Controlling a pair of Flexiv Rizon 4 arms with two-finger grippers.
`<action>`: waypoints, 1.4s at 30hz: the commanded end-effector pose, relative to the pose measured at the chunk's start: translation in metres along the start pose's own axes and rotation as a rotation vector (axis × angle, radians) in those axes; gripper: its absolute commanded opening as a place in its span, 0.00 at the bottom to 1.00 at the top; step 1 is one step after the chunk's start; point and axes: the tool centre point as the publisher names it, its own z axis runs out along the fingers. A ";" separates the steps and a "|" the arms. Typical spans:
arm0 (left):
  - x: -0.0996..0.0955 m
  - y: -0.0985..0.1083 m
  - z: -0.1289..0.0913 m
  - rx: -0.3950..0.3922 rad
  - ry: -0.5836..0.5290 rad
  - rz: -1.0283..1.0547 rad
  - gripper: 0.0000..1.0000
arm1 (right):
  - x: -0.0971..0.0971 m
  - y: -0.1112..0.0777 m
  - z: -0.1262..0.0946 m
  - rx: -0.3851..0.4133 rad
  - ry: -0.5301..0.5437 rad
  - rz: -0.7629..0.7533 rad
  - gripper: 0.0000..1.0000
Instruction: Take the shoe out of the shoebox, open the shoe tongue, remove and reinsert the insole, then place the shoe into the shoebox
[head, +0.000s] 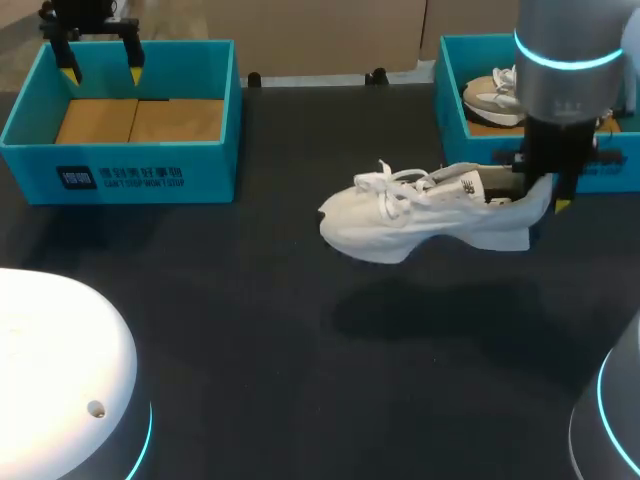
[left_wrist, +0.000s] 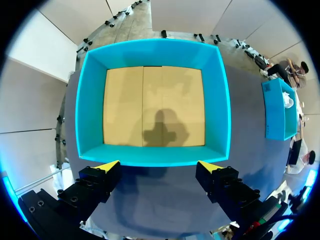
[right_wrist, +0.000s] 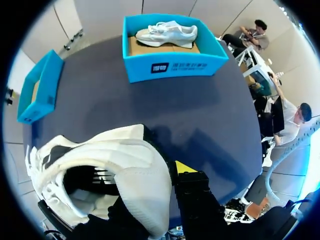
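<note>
From above, I count two teal shoeboxes and two shoes. The left shoebox (head: 120, 175) sits at the upper left of the frame, and the right shoebox (head: 452, 95) at the upper right is cut off by the edge. My left pincer (head: 102, 70) hangs over the left shoebox with its fingers apart, holding nothing. My right pincer (head: 548, 195) is clamped on the heel of the white shoe (head: 420, 215). The shoe hangs above the dark desk (head: 250, 330) right of centre with its toe pointing left, and its shadow falls below it. My arm half hides a second shoe (head: 490, 95) in the right shoebox.

In the left wrist view, the left pincer (left_wrist: 158, 167) shows both yellow tips spread wide, just short of the left shoebox (left_wrist: 152, 47). The tan floor of this box carries only a shadow. The right shoebox (left_wrist: 275, 115) is far off to the side, and its contents are too small to tell.

The right wrist view also shows the grip. The right pincer (right_wrist: 165, 175) has one yellow tip against the outside of the white shoe's (right_wrist: 115, 160) heel, and the other finger is hidden inside the dark opening. Ahead lie the right shoebox (right_wrist: 175, 67) with the second shoe (right_wrist: 167, 32) in full, and the left shoebox (right_wrist: 40, 95) seen edge-on.
</note>
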 end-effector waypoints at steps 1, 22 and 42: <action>0.000 0.001 0.000 0.001 0.000 0.000 1.00 | -0.006 -0.004 0.000 -0.031 0.015 0.001 0.00; 0.000 0.001 0.000 0.001 0.000 0.000 1.00 | 0.098 -0.070 0.053 -0.014 0.018 -0.086 0.00; 0.000 0.001 0.000 0.001 0.000 0.000 1.00 | 0.130 -0.093 0.077 0.016 0.046 -0.110 0.00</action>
